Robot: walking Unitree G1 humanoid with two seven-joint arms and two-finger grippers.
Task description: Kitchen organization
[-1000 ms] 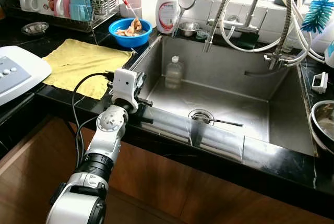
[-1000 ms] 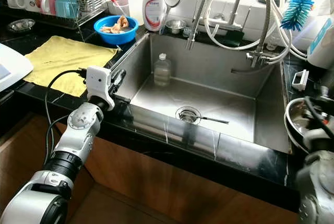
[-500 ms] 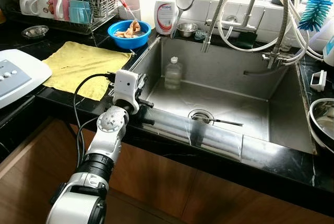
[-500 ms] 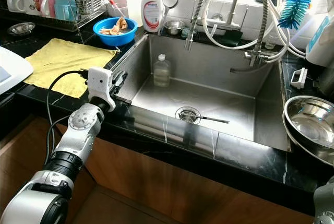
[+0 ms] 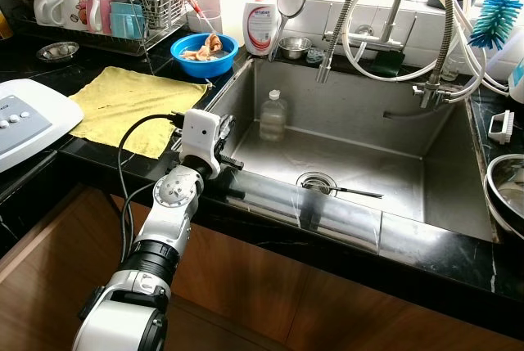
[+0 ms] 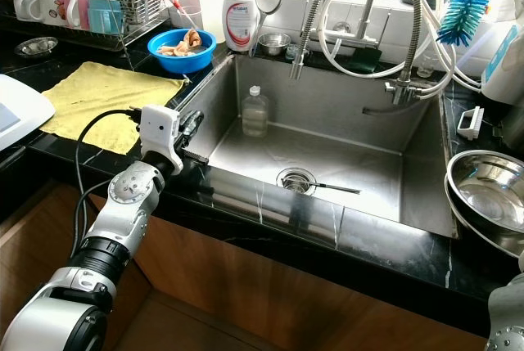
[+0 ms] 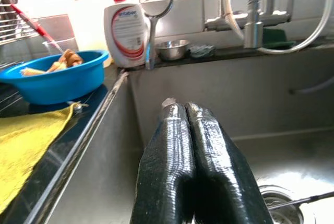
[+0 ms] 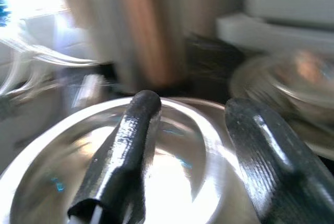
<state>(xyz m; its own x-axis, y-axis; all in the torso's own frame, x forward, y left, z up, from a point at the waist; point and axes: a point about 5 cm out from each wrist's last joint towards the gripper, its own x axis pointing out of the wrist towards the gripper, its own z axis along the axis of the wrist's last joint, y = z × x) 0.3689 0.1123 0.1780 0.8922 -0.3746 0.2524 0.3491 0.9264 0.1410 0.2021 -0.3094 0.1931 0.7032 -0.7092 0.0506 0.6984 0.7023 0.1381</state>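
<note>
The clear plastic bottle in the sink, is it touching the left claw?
Apart. The left eye view shows the clear plastic bottle against the sink's back wall, with bare steel between it and the left claw.

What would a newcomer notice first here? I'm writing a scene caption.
The deep steel sink in the middle, with a clear bottle standing against its back wall. The left gripper, jaws shut, points over the sink's left rim, with a yellow cloth on the counter beside it.

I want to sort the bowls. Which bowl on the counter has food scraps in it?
The blue plastic bowl beside the dish rack holds scraps. The large steel bowl right of the sink looks empty.
</note>
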